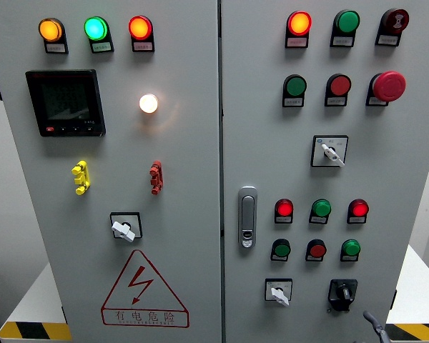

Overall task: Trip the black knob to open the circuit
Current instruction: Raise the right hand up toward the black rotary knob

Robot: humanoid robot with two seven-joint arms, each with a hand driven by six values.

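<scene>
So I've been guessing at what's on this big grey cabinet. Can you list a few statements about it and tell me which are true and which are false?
1. The black knob sits at the lower right of the right-hand door. True.
2. A robot hand is gripping that knob. False: only a grey fingertip shows at the bottom edge, below and right of the knob, not touching it.
3. The three lamps at the top left are all green. False: they are orange, green and red.
4. The warning triangle is on the left door. True.
5. The red mushroom button is on the left door. False: upper right door.
</scene>
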